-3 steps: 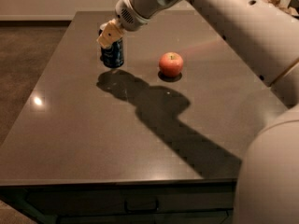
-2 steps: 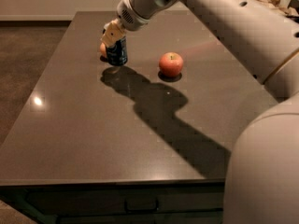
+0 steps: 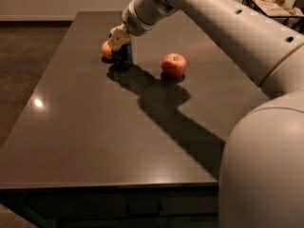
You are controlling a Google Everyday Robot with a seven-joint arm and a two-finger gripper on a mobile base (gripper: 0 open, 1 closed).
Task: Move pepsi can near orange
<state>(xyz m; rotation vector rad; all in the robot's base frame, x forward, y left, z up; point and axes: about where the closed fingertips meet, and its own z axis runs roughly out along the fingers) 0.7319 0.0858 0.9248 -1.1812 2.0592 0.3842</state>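
Note:
The pepsi can (image 3: 123,57) stands upright on the dark table (image 3: 95,127), toward the far left. The orange (image 3: 107,50) lies just behind and left of the can, partly hidden by it, touching or almost touching it. My gripper (image 3: 118,38) is at the can's top, reaching in from the upper right, with its tan fingers (image 3: 115,40) opening around the top of the can.
A red apple (image 3: 174,64) with a stem dimple sits on the table to the right of the can. My arm (image 3: 213,18) crosses the upper right of the view and casts a long shadow across the table. A wooden object (image 3: 273,4) stands beyond the table at the far right.
The gripper and the can have shifted slightly, and the orange now shows behind the can's left side. The arm has swung to fill more of the right side.

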